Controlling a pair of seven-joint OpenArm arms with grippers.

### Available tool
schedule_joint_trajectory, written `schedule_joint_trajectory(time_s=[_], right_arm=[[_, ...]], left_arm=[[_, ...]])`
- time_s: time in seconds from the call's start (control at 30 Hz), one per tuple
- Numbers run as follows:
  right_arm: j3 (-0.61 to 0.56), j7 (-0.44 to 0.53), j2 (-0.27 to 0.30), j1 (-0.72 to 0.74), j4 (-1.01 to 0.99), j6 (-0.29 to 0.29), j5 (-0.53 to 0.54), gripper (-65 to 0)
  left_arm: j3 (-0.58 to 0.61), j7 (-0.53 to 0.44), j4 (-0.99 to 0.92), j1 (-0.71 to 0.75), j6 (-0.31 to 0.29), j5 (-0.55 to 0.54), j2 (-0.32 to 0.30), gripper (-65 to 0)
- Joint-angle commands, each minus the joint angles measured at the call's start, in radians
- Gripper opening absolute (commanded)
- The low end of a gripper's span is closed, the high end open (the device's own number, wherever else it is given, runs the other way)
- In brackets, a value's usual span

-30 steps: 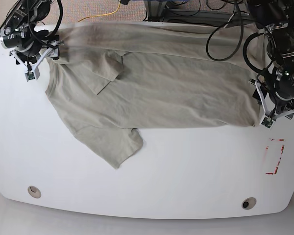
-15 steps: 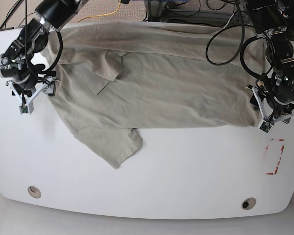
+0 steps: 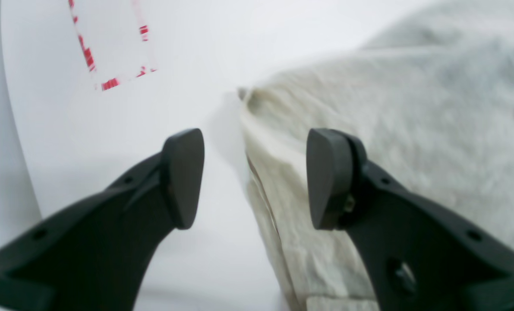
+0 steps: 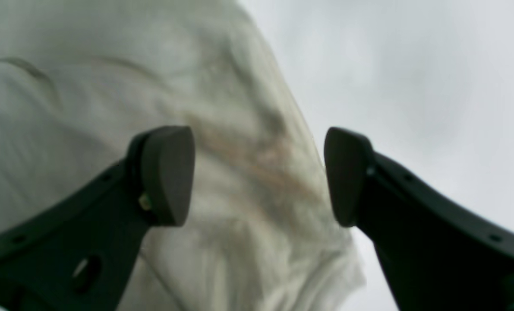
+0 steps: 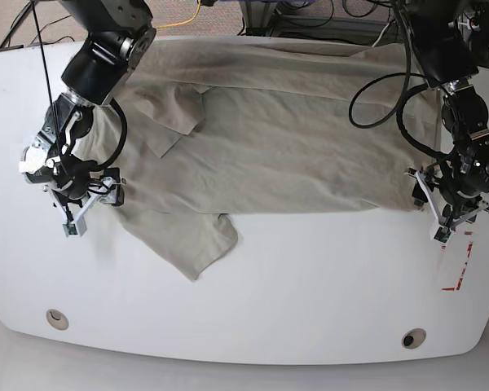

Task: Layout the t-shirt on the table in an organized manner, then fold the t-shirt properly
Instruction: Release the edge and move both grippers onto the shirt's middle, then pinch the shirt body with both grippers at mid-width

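The pale sage-grey cotton t-shirt [image 5: 269,142] lies spread across the far half of the glossy white table [image 5: 310,285], one short sleeve [image 5: 197,240] trailing toward six o'clock and another fold bunched near eleven. Over at three o'clock, the left gripper [image 5: 440,213] hangs at the shirt's edge, jaws half open, nothing between them; in the left wrist view [image 3: 254,177] one finger is over bare table and the other over cloth, the hem corner [image 3: 250,97] running between them. A red tape rectangle [image 5: 458,262] sits just toward five o'clock of it. At nine o'clock the right gripper [image 5: 88,210] hovers at the shirt's other edge, jaws spread and likewise empty, straddling the rumpled fabric edge [image 4: 257,172].
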Motion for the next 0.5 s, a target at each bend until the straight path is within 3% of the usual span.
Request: schedule_joint_trajectory(time_s=[0.0, 0.47], right_arm=[[-0.001, 0.054, 0.015, 0.062, -0.085, -0.008, -0.015, -19.8], [-0.007, 0.282, 0.015, 0.162, -0.378, -0.008, -0.113, -19.8]], left_arm=[[-0.003, -0.018, 0.007, -0.039, 0.005, -0.008, -0.013, -29.7], [-0.004, -0.02, 0.004, -0.041, 0.004, -0.008, -0.013, -29.7]])
